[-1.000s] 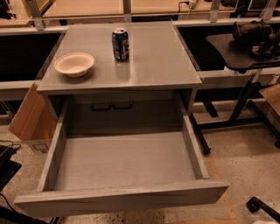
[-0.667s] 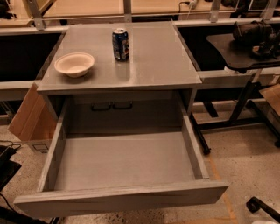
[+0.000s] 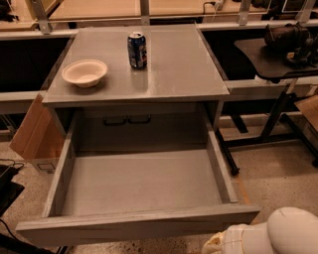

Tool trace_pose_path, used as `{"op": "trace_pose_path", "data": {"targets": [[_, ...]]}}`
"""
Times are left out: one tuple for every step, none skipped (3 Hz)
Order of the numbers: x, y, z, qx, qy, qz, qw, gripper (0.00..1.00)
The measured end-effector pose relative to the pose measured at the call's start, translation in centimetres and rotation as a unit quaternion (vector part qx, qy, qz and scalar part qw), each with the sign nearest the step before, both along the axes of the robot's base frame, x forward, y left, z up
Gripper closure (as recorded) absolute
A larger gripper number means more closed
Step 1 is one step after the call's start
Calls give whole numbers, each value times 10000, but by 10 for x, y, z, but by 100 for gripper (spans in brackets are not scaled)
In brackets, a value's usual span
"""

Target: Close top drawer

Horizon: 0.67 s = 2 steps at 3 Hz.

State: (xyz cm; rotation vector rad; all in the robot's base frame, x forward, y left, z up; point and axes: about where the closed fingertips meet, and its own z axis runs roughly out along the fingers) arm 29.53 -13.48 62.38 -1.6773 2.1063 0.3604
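One top drawer (image 3: 139, 183) is standing fully open, all closing remaining; the white arm (image 3: 283, 230) is showing bottom right, its tool lying partly in view, grip untellable.

This looks like a lab or workshop. My gripper is partly in view; the white rounded shell of my arm (image 3: 285, 233) shows, low at the right. Beyond it spreads a bare speckled hard floor (image 3: 283, 168). Farther off stand long light-wood workbenches (image 3: 99, 7) on grey metal uprights (image 3: 144, 10) and a black pedestal table (image 3: 263, 59) carrying dark equipment (image 3: 288, 37). Across to the left, a brown cardboard box (image 3: 35, 134) sits beside a plain matte grey cabinet (image 3: 174, 74).
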Motion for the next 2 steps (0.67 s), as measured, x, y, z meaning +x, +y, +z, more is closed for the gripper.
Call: {"op": "trace_pose_path", "data": {"targets": [[41, 31, -17, 283, -103, 284, 9991, 100], [56, 40, -20, 349, -155, 366, 9986, 100]]}}
